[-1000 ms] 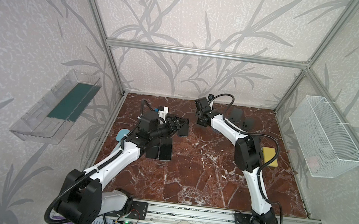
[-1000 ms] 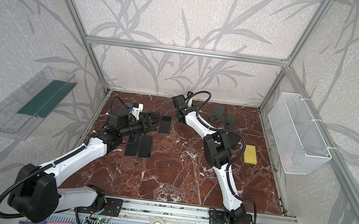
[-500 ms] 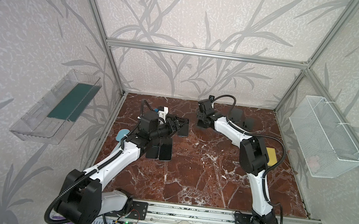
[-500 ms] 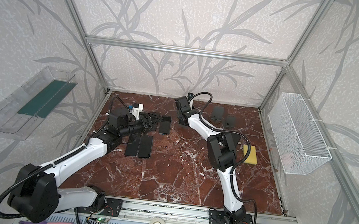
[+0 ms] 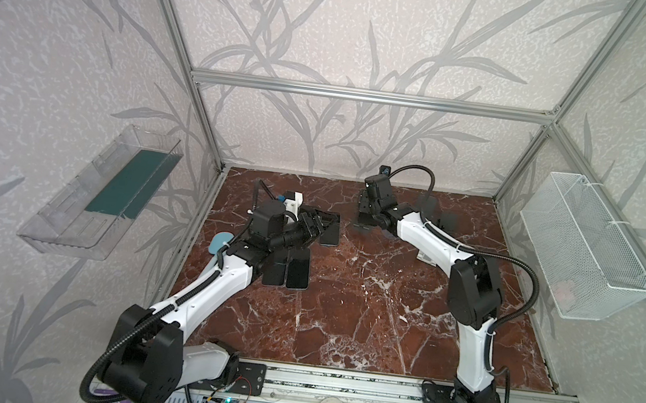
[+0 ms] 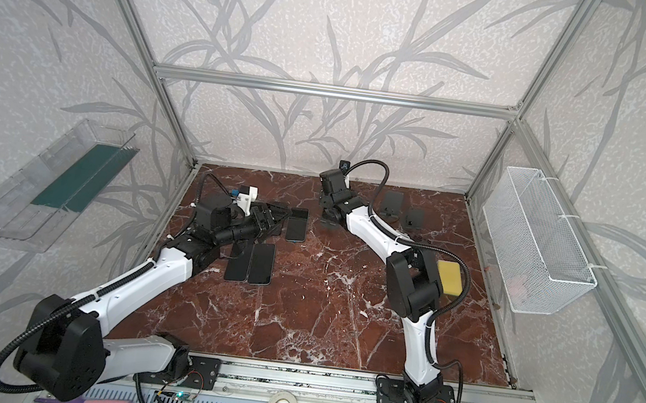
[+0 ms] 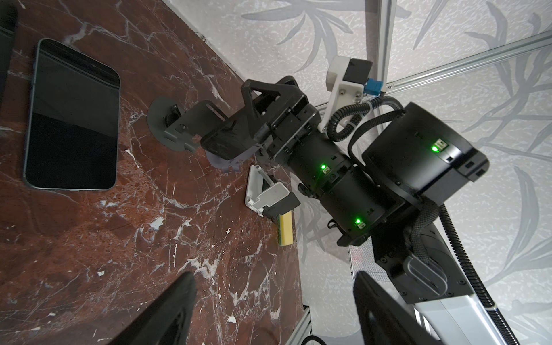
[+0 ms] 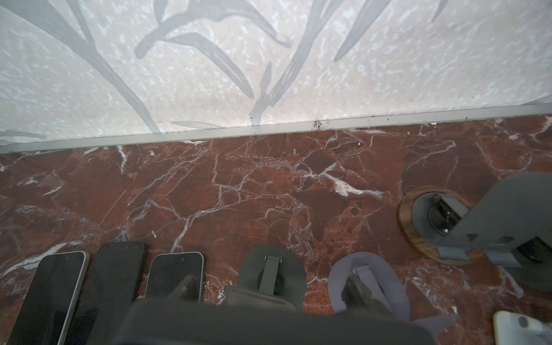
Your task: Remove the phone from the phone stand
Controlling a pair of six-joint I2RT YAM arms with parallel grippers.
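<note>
**Right claw has the phone, lifted off the grey stand**

My right claw (image 5: 364, 218) reaches down near the back of the marble table (image 5: 361, 320). It is closed on a dark phone (image 7: 227, 143), with a finger pressed to either side of it. The phone hangs in the air, clear of the tilted plate of the grey stand (image 7: 162, 125), whose round foot sits flat on the table. The phone's edge is clear of the stand's ledge; my own wrist camera sees only the phone's dark bulk across the stand.

A purple stand (image 8: 367, 277) sits just beside the grey one. A third stand (image 8: 433, 218), with a wooden ring round its foot, is a little further along. All three are close to the back wall.

My left claw (image 5: 316, 223) hovers high over the left half of the table. Its fingers (image 7: 173, 310) are spread well apart with nothing between them. Other phones (image 5: 298, 268) lie flat on the marble around it, screens up: two side by side near my left forearm, more just past the claw.

A yellow sponge (image 6: 448, 277) lies on the right, next to my right elbow.
</note>
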